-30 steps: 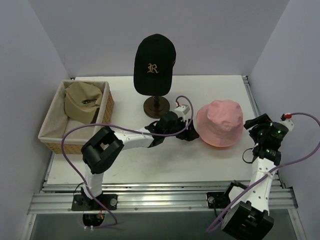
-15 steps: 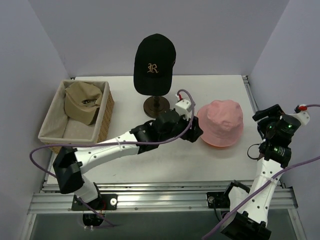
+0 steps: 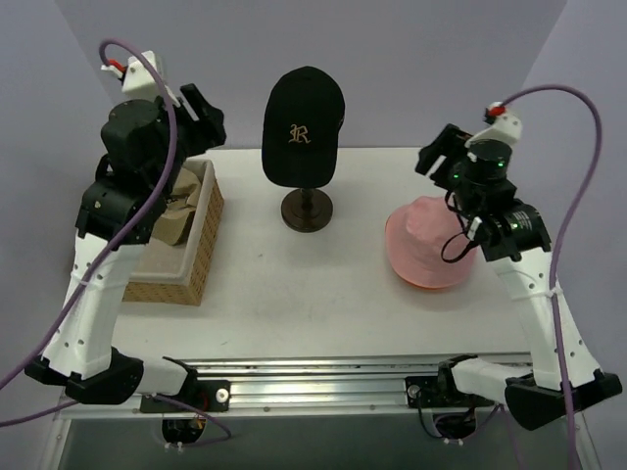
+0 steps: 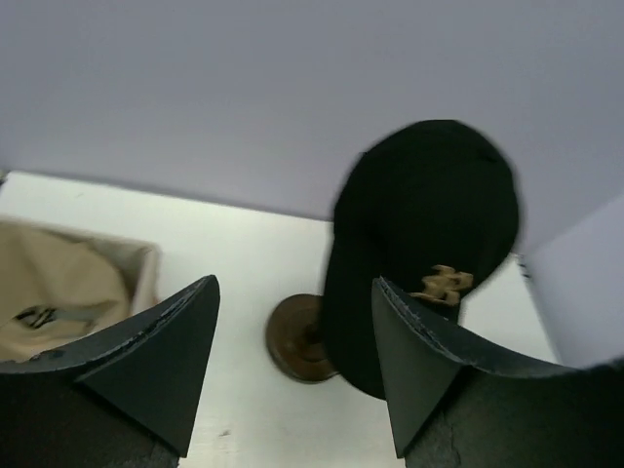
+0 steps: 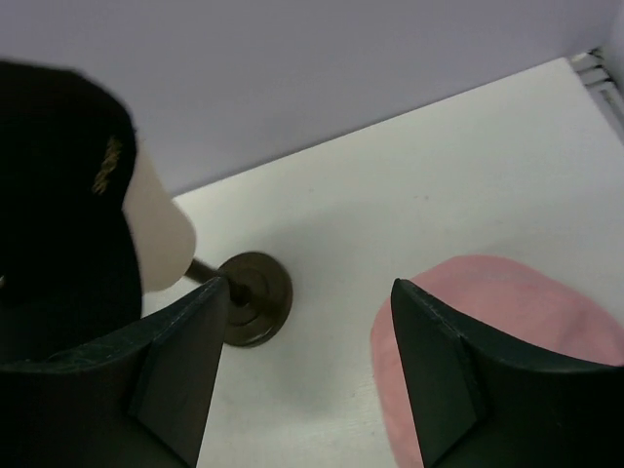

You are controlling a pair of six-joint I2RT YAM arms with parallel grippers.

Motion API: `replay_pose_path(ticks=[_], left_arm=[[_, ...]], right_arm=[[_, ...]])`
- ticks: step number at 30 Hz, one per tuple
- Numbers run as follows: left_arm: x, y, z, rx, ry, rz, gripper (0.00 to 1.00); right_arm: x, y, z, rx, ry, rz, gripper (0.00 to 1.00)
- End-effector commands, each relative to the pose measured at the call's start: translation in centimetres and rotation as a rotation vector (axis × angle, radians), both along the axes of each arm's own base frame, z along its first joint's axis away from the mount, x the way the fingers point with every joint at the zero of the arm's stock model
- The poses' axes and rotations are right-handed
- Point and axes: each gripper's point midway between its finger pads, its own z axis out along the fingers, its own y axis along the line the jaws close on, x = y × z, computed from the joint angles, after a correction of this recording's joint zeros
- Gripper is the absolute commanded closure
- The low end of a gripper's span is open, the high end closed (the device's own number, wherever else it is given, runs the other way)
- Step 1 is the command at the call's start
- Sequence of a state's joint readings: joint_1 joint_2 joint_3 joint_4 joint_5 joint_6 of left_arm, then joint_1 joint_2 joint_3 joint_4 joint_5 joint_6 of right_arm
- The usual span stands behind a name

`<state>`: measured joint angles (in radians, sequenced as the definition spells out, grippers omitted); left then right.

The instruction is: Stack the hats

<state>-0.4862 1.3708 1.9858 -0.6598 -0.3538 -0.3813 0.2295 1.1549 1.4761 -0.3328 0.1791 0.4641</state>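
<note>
The black cap with a gold "R" (image 3: 304, 113) sits on the cream head form on its dark stand (image 3: 307, 209). It also shows in the left wrist view (image 4: 429, 224) and the right wrist view (image 5: 58, 195). The tan cap (image 3: 168, 223) lies in the basket, partly hidden by my left arm. The pale pink hat (image 3: 431, 240) lies at the right on the table, with an orange edge (image 3: 423, 285) showing under it. My left gripper (image 3: 206, 116) is open and empty, high above the basket. My right gripper (image 3: 438, 149) is open and empty, above the pink hat's far side.
A wicker basket with a cloth liner (image 3: 186, 264) stands at the left. The stand's round base (image 4: 297, 336) is on the table between the two grippers. Purple walls close in the back and both sides. Cables loop from both wrists.
Both arms have risen high off the table. My left gripper has drawn back from beside the pink hat to above the basket. My right gripper has swung up and over the pink hat.
</note>
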Motion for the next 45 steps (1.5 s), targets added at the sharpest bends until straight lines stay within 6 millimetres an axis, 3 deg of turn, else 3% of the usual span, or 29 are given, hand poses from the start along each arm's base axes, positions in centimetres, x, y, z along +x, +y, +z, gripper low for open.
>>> replay_pose_path(ticks=[1, 2, 3, 4, 6, 7, 9, 10, 13, 14, 19, 21, 24, 25, 28, 30, 33, 37, 45], left_arm=[[3.0, 5.7, -8.1, 0.083, 0.268, 0.137, 0.28], [3.5, 7.3, -8.8, 0.083, 0.279, 0.181, 0.28], [4.4, 10.3, -10.5, 0.083, 0.311, 0.262, 0.28], [4.6, 11.6, -11.3, 0.077, 0.327, 0.296, 0.29], [5.4, 13.9, -12.8, 0.044, 0.342, 0.337, 0.31], [5.5, 16.8, -15.1, 0.012, 0.389, 0.391, 0.32], [6.4, 18.3, -16.9, -0.023, 0.408, 0.388, 0.34], [6.4, 19.9, -18.7, -0.032, 0.447, 0.421, 0.34], [8.3, 19.7, -20.6, -0.062, 0.425, 0.349, 0.33], [8.6, 19.8, -22.3, -0.063, 0.457, 0.351, 0.32], [11.5, 19.6, -25.4, -0.04, 0.499, 0.301, 0.25], [11.9, 20.9, -25.5, -0.047, 0.49, 0.341, 0.22], [12.5, 22.9, -24.3, -0.082, 0.415, 0.386, 0.21], [12.1, 24.2, -25.0, -0.101, 0.414, 0.406, 0.21], [12.4, 25.3, -25.3, -0.129, 0.387, 0.393, 0.22], [13.3, 25.1, -25.9, -0.14, 0.373, 0.357, 0.25], [14.7, 24.2, -27.8, -0.18, 0.386, 0.278, 0.39], [16.0, 24.4, -30.9, -0.228, 0.438, 0.285, 0.38], [16.4, 25.7, -34.0, -0.223, 0.473, 0.341, 0.34]], right_arm=[[-1.6, 3.6, 1.6, -0.121, -0.03, 0.009, 0.37], [-2.1, 4.8, 1.6, -0.125, -0.038, 0.032, 0.38], [-2.9, 5.0, 2.3, -0.121, -0.067, 0.018, 0.39], [-4.0, 7.1, 1.8, -0.122, -0.071, 0.072, 0.39], [-5.4, 8.3, 2.4, -0.094, -0.117, 0.123, 0.41], [-5.8, 8.9, 2.3, -0.088, -0.122, 0.15, 0.41], [-6.8, 10.5, 1.4, -0.082, -0.123, 0.225, 0.42], [-7.2, 11.4, 1.0, -0.077, -0.12, 0.271, 0.43], [-8.5, 13.4, -0.1, -0.063, -0.142, 0.364, 0.43], [-8.8, 13.9, -1.5, -0.071, -0.126, 0.388, 0.43], [-10.0, 14.8, -2.3, -0.041, -0.158, 0.465, 0.43], [-10.4, 15.0, -2.7, -0.047, -0.158, 0.493, 0.43], [-10.7, 15.0, -2.9, -0.056, -0.156, 0.511, 0.43], [-10.8, 14.9, -3.2, -0.064, -0.154, 0.514, 0.43], [-11.2, 14.4, -3.4, -0.054, -0.169, 0.51, 0.43], [-11.6, 14.2, -2.8, -0.026, -0.196, 0.512, 0.43], [-12.0, 14.3, -2.7, -0.015, -0.202, 0.532, 0.43], [-12.3, 13.7, -2.6, -0.027, -0.204, 0.526, 0.42], [-12.2, 12.7, -3.1, -0.039, -0.198, 0.481, 0.42]])
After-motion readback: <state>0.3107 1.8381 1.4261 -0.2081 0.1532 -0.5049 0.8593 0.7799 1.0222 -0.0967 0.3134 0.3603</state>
